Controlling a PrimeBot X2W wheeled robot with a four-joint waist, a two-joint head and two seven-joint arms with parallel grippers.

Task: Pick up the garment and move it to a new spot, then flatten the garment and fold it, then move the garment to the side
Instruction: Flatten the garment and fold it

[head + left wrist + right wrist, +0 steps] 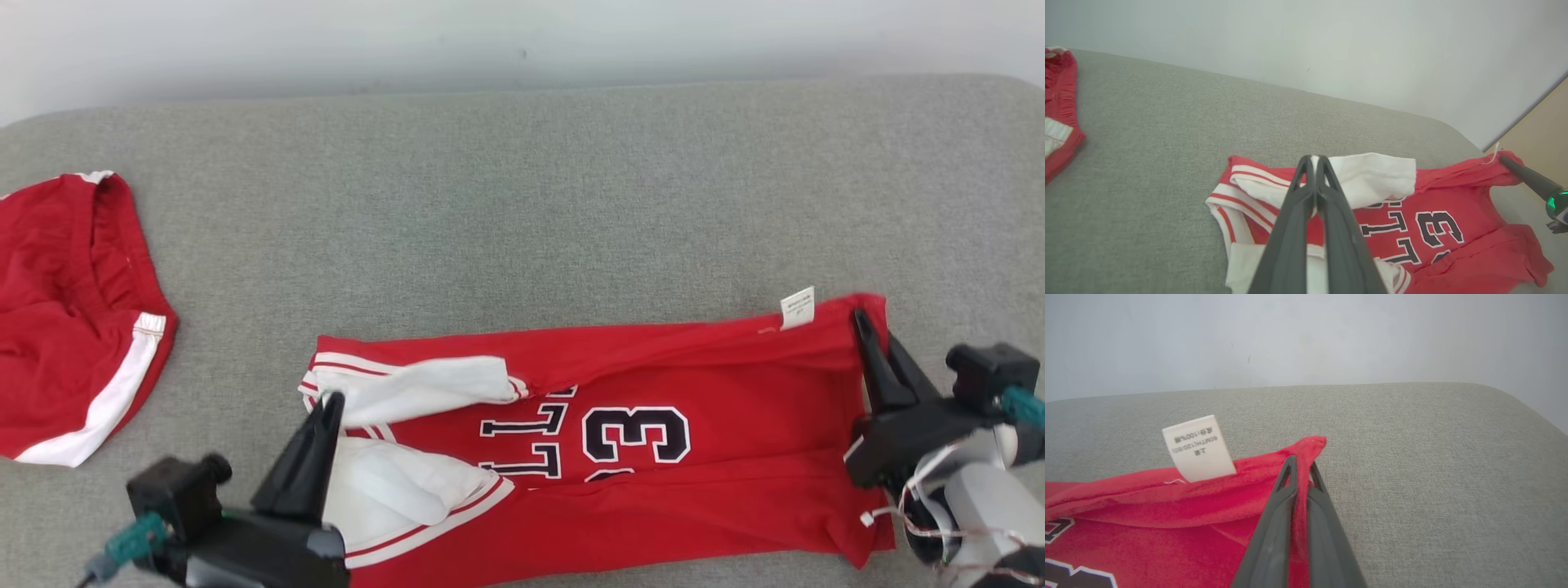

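**Both grippers clamped on jersey, front of grey pad**

Pale wall [522, 33] at back; grey fabric pad [522, 204] fills the foreground, mostly bare toward the wall. Far left: red shorts [57, 327] w/ white side stripe, bunched, well apart from everything else. Lower left: left gripper [331, 402], fingers pressed together, tips on the white sleeve at the collar end; in the left wrist view a sliver of white cloth shows between the tips, so it looks pinched. Centre to right: red jersey [735, 392] lies sideways along the pad's near edge, collar & white sleeves to the left, hem to the right; black-and-white lettering & a "3" face up. White label [798, 308] sticks up from the far edge near the hem. Right: right gripper [859, 314] closed on the far hem corner; right wrist view shows red cloth squeezed between its fingers.
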